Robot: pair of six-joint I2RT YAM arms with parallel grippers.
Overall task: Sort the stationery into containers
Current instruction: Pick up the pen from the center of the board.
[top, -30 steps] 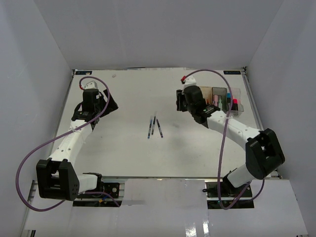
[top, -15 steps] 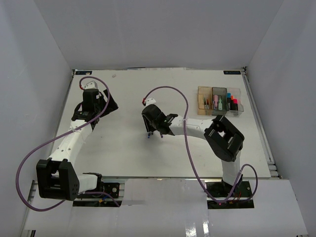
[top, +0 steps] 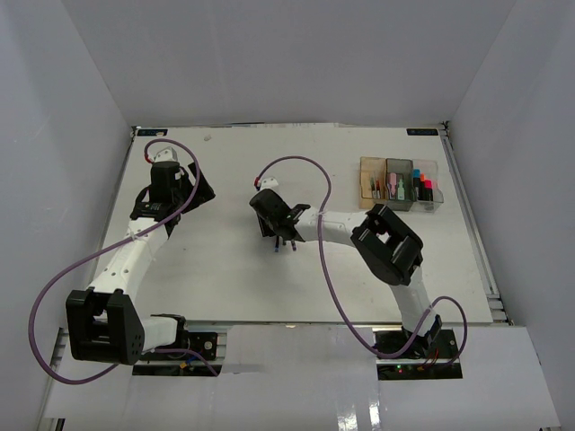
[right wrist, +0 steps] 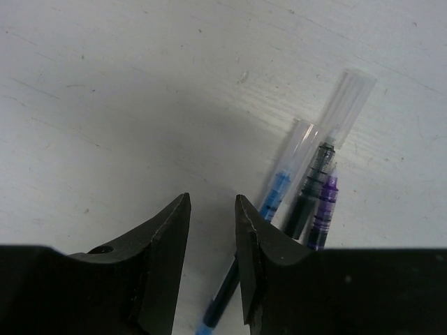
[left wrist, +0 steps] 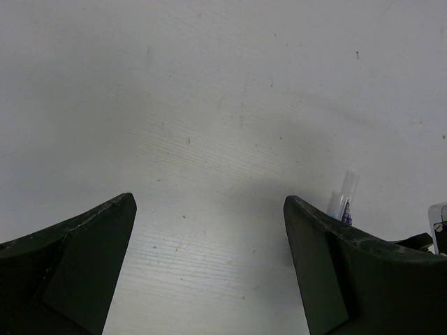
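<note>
Three thin pens lie side by side mid-table: blue (right wrist: 279, 187), black (right wrist: 311, 192) and purple (right wrist: 325, 209), each with a clear cap. They show as a small cluster (top: 286, 241) in the top view. My right gripper (right wrist: 213, 202) hangs low over them (top: 274, 222), jaws a narrow gap apart and empty. The blue pen runs under its right finger (right wrist: 255, 237). My left gripper (left wrist: 209, 202) is wide open and empty over bare table at the far left (top: 199, 190). The amber (top: 371, 182), grey (top: 398, 182) and clear (top: 426, 184) bins at the far right hold markers and highlighters.
White walls enclose the table (top: 225, 278) on three sides. The right arm's purple cable (top: 305, 166) arches above the table middle. A clear pen cap (left wrist: 346, 194) shows at the right edge of the left wrist view.
My right arm swung from the bins at the far right across to the pens mid-table and lowered over them. The left arm has not moved.
</note>
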